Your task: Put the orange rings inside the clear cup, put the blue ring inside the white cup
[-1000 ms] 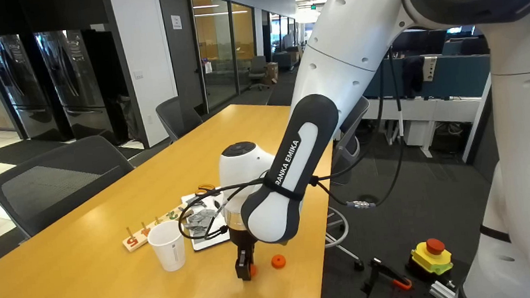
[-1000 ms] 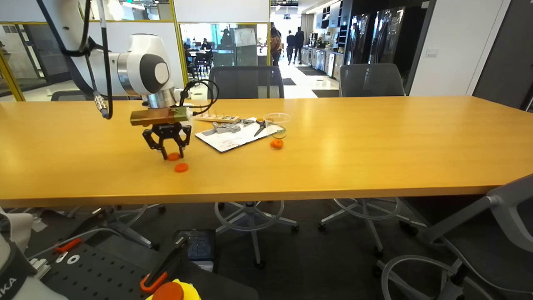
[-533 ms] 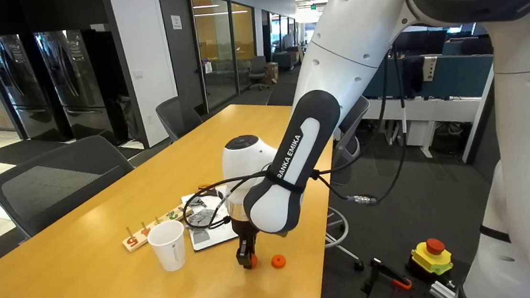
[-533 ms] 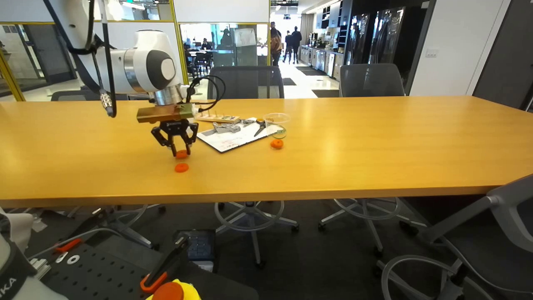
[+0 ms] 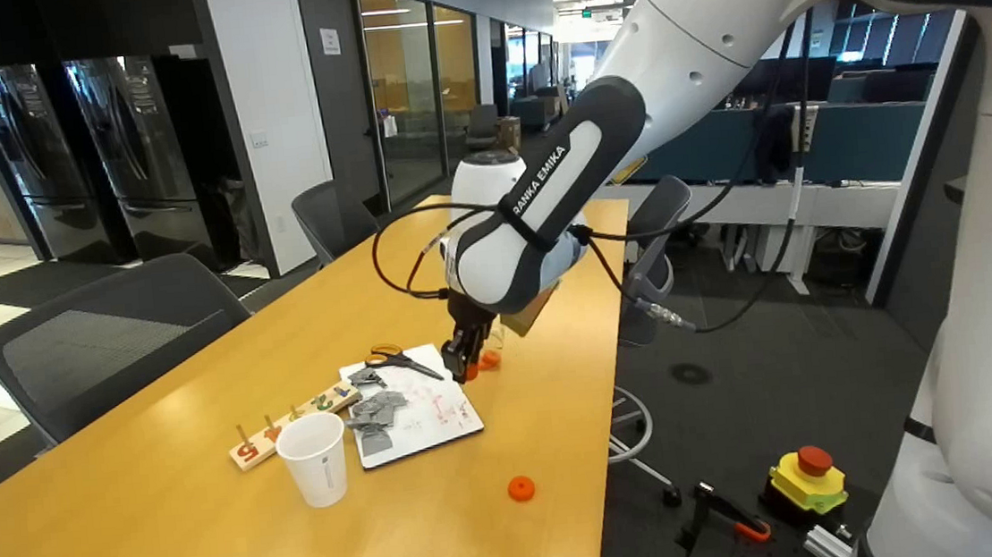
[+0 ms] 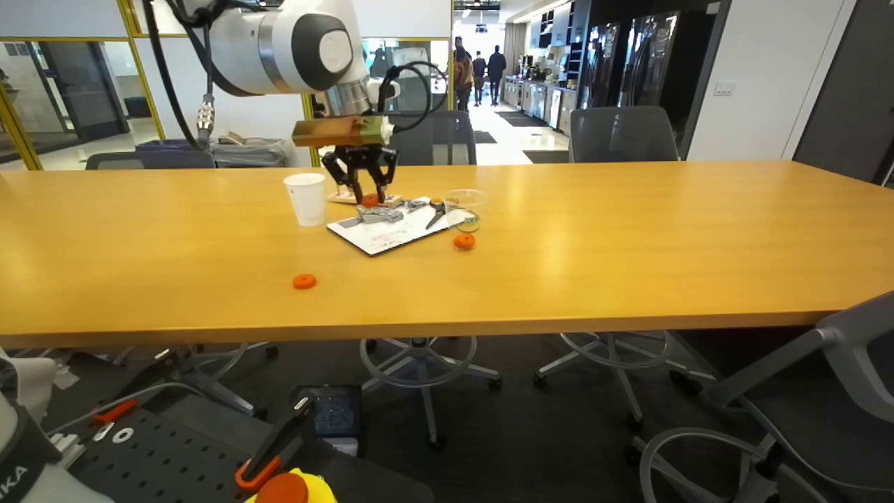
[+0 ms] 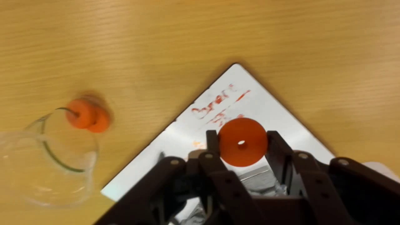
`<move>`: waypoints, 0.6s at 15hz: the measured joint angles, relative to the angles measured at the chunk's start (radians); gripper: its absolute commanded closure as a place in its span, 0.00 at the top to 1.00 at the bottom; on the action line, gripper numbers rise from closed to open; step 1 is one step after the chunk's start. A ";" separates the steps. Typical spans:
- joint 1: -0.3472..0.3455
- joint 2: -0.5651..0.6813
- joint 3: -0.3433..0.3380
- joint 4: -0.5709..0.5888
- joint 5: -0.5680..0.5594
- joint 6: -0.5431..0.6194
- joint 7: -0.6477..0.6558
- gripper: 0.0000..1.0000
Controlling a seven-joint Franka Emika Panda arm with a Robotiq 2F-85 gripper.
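In the wrist view the claw [image 7: 242, 137] grips an orange ring [image 7: 250, 136] right of centre, over the board [image 7: 268, 115]. The clear cup [image 7: 47, 175] is lower left, at least one more ring [image 7: 80, 114] by its upper right. In an exterior view the white cup [image 6: 307, 200] stands left of centre on the desk [image 6: 594, 258], a loose ring [image 6: 304, 281] lower in frame.

Arm [image 5: 665, 57] bent, jaws pointing down, gripping, slightly apart
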 measured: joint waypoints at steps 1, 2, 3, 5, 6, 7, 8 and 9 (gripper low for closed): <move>-0.012 -0.008 -0.014 0.020 0.000 -0.010 0.000 0.21; -0.022 -0.013 -0.029 0.040 0.000 -0.017 0.001 0.21; -0.030 -0.013 -0.043 0.058 0.000 -0.019 0.005 0.21; -0.038 -0.010 -0.076 0.091 -0.015 -0.018 0.044 0.21; -0.040 -0.007 -0.090 0.105 -0.023 -0.018 0.064 0.21; -0.042 -0.001 -0.104 0.119 -0.032 -0.018 0.087 0.21; -0.044 0.008 -0.117 0.134 -0.038 -0.017 0.107 0.21; -0.046 0.019 -0.127 0.148 -0.045 -0.017 0.124 0.21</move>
